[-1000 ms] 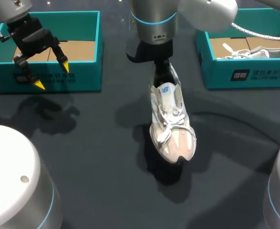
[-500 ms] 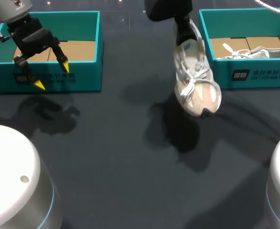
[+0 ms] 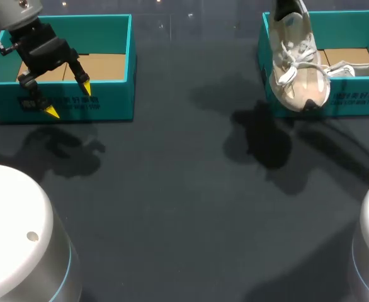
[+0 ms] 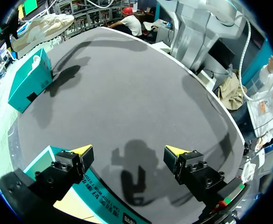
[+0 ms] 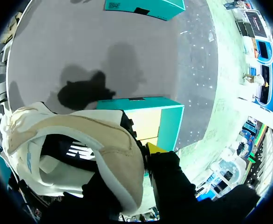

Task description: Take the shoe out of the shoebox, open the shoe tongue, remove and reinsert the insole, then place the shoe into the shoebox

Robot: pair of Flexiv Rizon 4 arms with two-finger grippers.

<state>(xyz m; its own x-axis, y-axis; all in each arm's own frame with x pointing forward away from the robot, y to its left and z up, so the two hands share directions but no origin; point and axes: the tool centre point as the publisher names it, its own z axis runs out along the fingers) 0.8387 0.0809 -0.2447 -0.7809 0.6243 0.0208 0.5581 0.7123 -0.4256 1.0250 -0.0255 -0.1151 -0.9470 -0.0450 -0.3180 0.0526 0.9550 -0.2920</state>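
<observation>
A beige and white shoe (image 3: 298,69) hangs toe-down over the front left corner of the right teal shoebox (image 3: 361,97). My right gripper (image 5: 144,154) is shut on the shoe's heel collar (image 5: 80,144), one yellow tip outside, the other hidden inside; in the head view it is mostly cut off at the top edge. A second white shoe (image 3: 347,68) lies inside that box. My left gripper (image 3: 65,97) hovers open and empty over the front wall of the left teal shoebox (image 3: 109,100). In the left wrist view, the left gripper (image 4: 128,151) stands wide apart above that box's rim (image 4: 87,198).
The left shoebox shows a brown cardboard bottom (image 3: 106,66). Dark tabletop (image 3: 172,189) stretches between the two boxes. The arms' white bases (image 3: 21,239) stand at the near corners.
My right arm has carried the shoe from the table's middle up and to the right, to the right shoebox's corner. The left arm has not moved.
</observation>
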